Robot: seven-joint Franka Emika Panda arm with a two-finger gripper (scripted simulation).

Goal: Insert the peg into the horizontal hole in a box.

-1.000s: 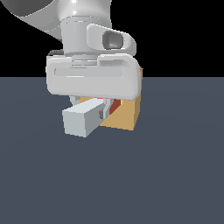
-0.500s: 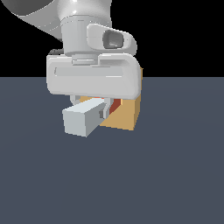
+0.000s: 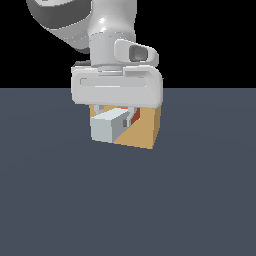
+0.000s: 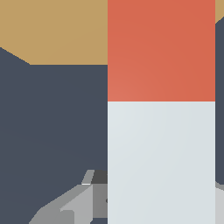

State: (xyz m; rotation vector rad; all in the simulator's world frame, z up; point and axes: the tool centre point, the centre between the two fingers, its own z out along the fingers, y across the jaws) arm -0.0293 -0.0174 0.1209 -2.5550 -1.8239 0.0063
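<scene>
My gripper (image 3: 116, 116) is shut on the peg (image 3: 107, 128), holding it level just above the floor. The peg's pale grey-white end faces the camera in the exterior view. Its red-orange end (image 3: 134, 115) points away, at the face of the tan box (image 3: 144, 131) right behind it. The peg and the hand cover the horizontal hole, so it is hidden. In the wrist view the peg (image 4: 161, 162) fills the middle, its red end (image 4: 161, 50) reaching over the box (image 4: 57, 30). A grey finger (image 4: 72, 205) shows on each side of the peg.
A flat dark blue-grey floor (image 3: 200, 200) lies all around the box. The large white hand body (image 3: 117, 91) hangs over the box's top and hides it.
The hand and the held peg have shifted toward the exterior view's right and slightly up. The peg now overlaps the box's face more. The box has not moved.
</scene>
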